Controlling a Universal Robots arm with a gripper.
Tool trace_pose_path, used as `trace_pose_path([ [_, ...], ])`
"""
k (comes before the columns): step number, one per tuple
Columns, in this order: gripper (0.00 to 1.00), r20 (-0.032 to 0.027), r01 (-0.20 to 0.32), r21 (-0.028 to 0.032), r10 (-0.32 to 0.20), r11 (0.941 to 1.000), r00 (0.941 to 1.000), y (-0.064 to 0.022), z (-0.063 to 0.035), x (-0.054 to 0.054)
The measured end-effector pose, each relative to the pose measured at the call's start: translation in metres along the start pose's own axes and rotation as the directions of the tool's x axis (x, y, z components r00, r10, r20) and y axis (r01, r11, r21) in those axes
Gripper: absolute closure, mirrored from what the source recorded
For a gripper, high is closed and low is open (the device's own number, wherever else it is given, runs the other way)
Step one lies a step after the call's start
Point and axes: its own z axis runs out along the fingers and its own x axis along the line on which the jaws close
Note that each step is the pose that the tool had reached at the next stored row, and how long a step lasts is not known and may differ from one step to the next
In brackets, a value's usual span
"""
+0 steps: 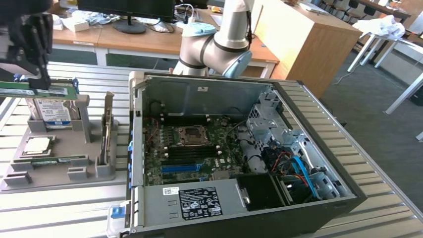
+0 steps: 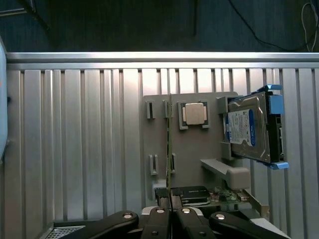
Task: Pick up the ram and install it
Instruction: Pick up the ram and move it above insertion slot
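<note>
The gripper (image 1: 36, 82) is pinching the ram (image 1: 59, 91) tight above a slatted metal table (image 1: 66, 208).
Behind, wooden desks (image 1: 112, 38) are standing; the hard drive (image 1: 54, 111) is showing a blue label with illegible print.

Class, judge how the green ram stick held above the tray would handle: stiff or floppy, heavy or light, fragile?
Probably stiff: the ram juts level from both sides of the jaws without sagging. Likely light: the wrist view shows it edge-on as a thin sliver. Probably fragile, being a bare green circuit board.
</note>
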Motion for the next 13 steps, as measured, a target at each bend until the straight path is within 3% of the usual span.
trace_pose_path([
  [13,0.89,-0.0002,0.0,-0.0006,0.0,1.0,1.0,-0.0292,-0.0015,-0.002],
])
